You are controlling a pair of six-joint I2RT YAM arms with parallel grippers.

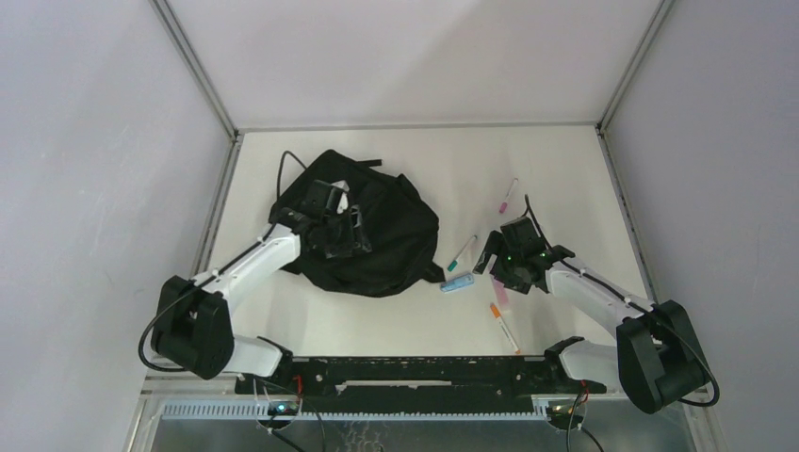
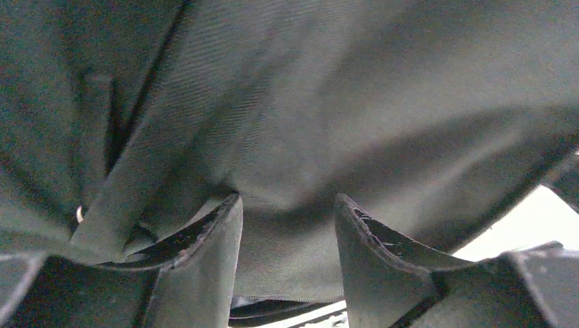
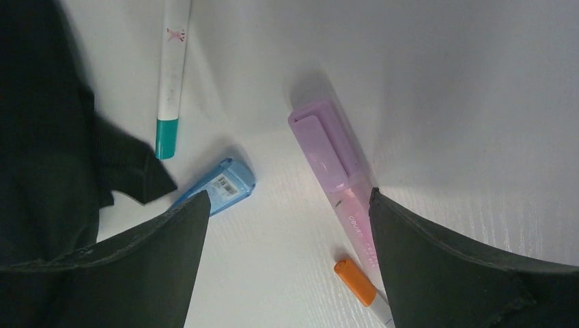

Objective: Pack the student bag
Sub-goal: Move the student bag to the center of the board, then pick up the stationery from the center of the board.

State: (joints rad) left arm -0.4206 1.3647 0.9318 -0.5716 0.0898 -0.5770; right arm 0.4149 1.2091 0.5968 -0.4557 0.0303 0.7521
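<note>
- Starting with the student bag [image 1: 377, 235]: it lies slumped toward the far-left corner of the worktop [image 1: 565, 169], and one black strap end reaches out toward the middle.
- My left gripper [image 2: 287, 205] is moving just above the bag with its fingers part-way apart and opening. Fabric lies beyond the fingertips, not in the gap, so none of it is actually pinched.
- My right gripper [image 3: 288, 195] hangs wide and empty over the loose stationery nearer the right edge. The pink highlighter [image 3: 338, 171] runs slantwise under one finger.
- Smaller things around it are a teal-capped pen [image 3: 168, 82], a blue block [image 3: 222, 186] just beside the strap end, and an orange-capped pen [image 3: 358, 283] just beside the highlighter.
- Risk on the left: if I lift with only a loose fold caught, the cloth may slip free, or the bag may rise without its mouth opening.
- Risk on the right: the highlighter is not centred between my fingers. One finger could land on it and skid it, or drag the orange-capped pen along.
- Only the overhead view shows the whole layout, including a pink pen [image 1: 509, 196] toward the far edge that neither wrist view shows.
- Only the right wrist view shows how the highlighter lines up with my fingers. The left wrist view shows only cloth, so I cannot find the zip there.
</note>
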